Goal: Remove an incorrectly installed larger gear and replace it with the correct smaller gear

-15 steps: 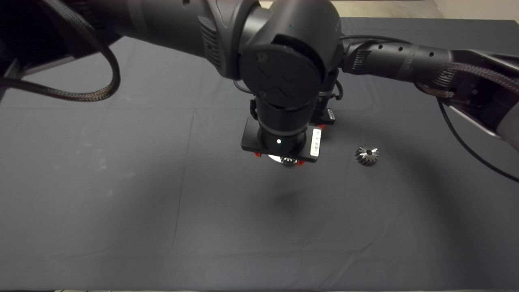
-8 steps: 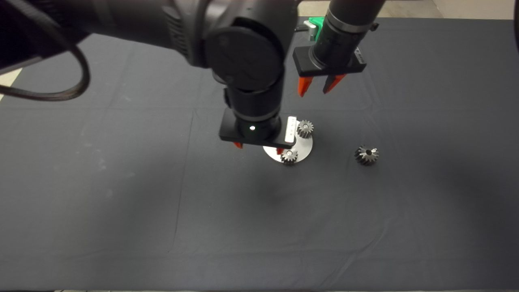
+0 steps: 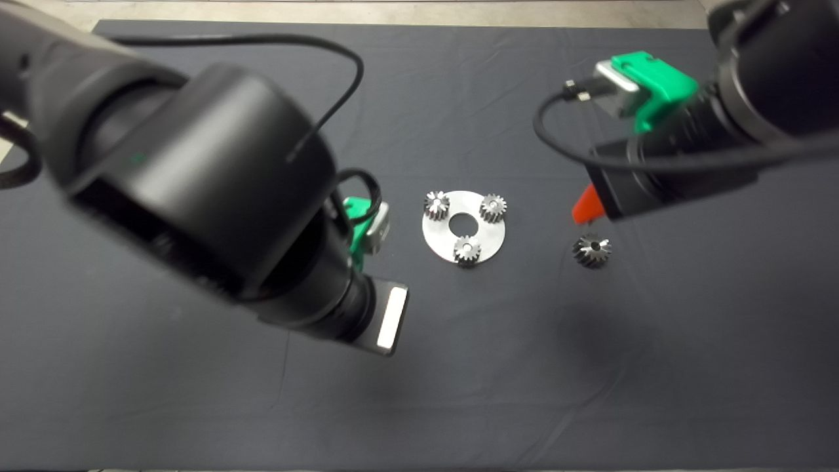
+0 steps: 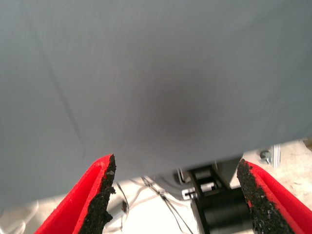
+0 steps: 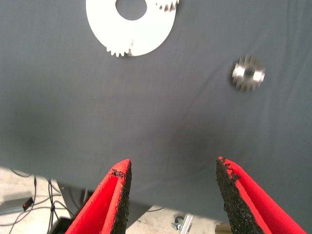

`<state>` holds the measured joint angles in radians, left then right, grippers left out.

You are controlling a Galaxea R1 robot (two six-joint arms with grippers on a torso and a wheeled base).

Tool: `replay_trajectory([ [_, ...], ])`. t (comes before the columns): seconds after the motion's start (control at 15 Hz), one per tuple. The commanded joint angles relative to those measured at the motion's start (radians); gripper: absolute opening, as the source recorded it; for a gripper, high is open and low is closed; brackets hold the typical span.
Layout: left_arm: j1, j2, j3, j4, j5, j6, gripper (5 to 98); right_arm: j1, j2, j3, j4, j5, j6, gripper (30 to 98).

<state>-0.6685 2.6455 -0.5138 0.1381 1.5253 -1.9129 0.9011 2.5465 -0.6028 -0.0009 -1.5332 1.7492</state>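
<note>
Both tools empty, jaws spread: left tool (image 4: 175, 195), right tool (image 5: 170, 195). Larger gear (image 3: 592, 251) lies off plate (image 3: 446, 244) at 3 o'clock; three small gears seated, swap looks done.

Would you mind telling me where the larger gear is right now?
In the head view the larger gear lies alone on the mat, right of the round plate, just below the right gripper's red finger.
</note>
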Motion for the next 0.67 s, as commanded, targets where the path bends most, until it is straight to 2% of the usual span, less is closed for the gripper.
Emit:
replay_trajectory([
  [0.0,-0.02,0.013,0.084,-0.064,0.061,-0.094,63.5,0.029,-0.022,0.213,-0.007,-0.061,0.217,46.0],
  [0.13,-0.02,0.02,0.137,-0.077,0.058,-0.153,63.5,0.026,-0.002,0.243,-0.005,-0.061,0.272,46.0],
  [0.2,-0.02,0.02,0.141,-0.077,0.056,-0.165,63.5,0.026,0.009,0.246,0.0,-0.061,0.281,46.0],
  [0.33,-0.02,0.021,0.139,-0.077,0.056,-0.166,63.5,0.005,0.013,0.248,0.01,-0.059,0.304,46.0],
  [0.47,-0.02,0.028,0.161,-0.077,0.055,-0.178,63.5,-0.031,0.013,0.263,0.012,-0.059,0.308,46.0],
  [0.6,-0.02,0.026,0.167,-0.077,0.056,-0.193,63.5,-0.039,0.01,0.258,0.007,-0.061,0.308,46.0],
])
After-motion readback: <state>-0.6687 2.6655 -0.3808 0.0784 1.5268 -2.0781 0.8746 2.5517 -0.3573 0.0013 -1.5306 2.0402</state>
